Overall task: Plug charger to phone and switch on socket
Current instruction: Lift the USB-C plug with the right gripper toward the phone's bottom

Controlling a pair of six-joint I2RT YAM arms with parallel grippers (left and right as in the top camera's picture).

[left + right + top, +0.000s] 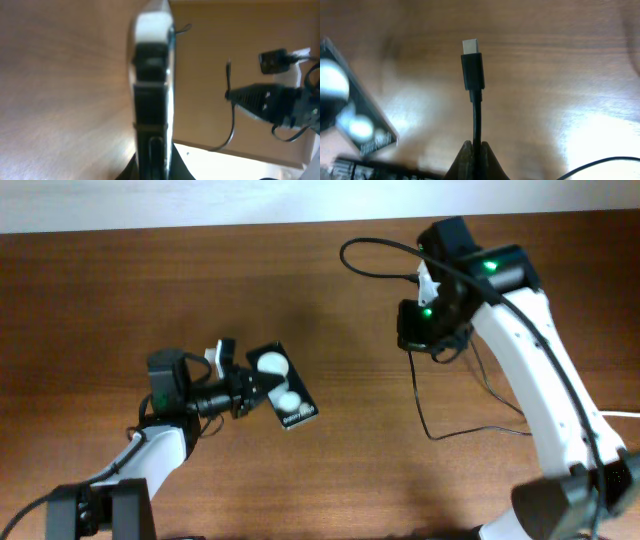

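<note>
Two grippers busy up top: left gripper [252, 392] clamped on the phone [285, 392] left of centre, right gripper [430, 340] pinching the charger [416, 395] cable. Left wrist cam: phone edge-on in its grip. Right wrist cam: plug tip [471, 62] sticks up, phone off to its left.

Open gap btwn phone [283, 387], charger plug [471, 65]

A brown wood-grain table [100, 300] fills the overhead view, with a pale strip [200, 200] beyond it at 12 o'clock. In the right wrist view, glare [590, 135] whitens the wood at 4 o'clock.
</note>
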